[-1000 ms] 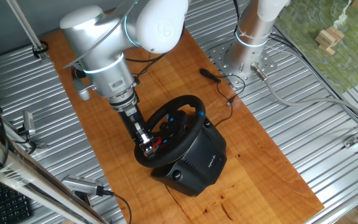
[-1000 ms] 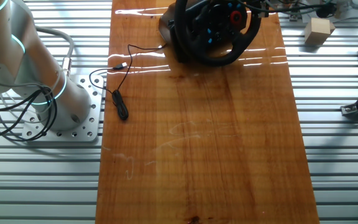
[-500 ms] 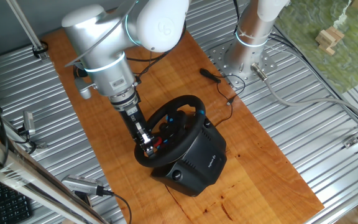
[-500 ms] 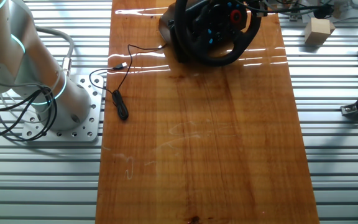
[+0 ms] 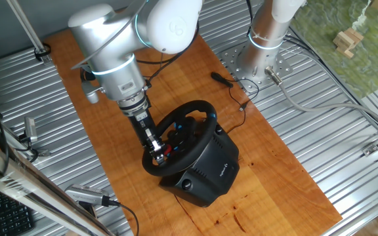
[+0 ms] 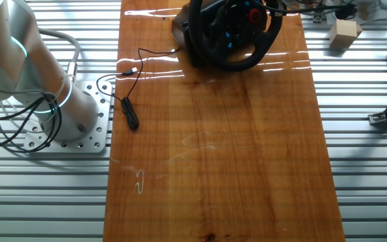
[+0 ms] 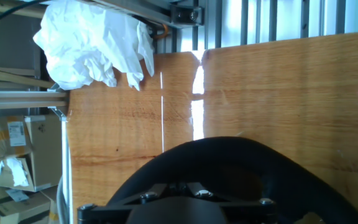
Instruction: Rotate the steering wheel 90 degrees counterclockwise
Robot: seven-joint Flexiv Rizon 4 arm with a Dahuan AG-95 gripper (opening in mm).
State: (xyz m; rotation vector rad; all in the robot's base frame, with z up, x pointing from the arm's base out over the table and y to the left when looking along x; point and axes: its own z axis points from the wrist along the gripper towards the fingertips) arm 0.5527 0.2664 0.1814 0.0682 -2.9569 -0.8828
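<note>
The steering wheel [image 5: 201, 110] is a black thick-rimmed wheel with red and blue hub buttons, tilted on its boxy black base [image 5: 209, 172] on the wooden board. My gripper [image 5: 155, 155] reaches down from the upper left and is shut on the near-left part of the rim. In the other fixed view the wheel [image 6: 237, 64] stands at the board's far edge, and the gripper is mostly cut off there. In the hand view the rim [image 7: 229, 162] arcs across the bottom, right in front of the gripper [image 7: 173, 186].
A black cable [image 5: 223, 78] lies behind the wheel, near the arm's metal mount [image 5: 258, 62]. A wooden block [image 6: 345, 33] sits on the slatted metal table right of the board. White crumpled plastic [image 7: 92, 43] hangs beyond the board's edge.
The arm's upper body has shifted slightly right and up. The gripper stays on the rim, and the wheel has turned only a little, if at all.
</note>
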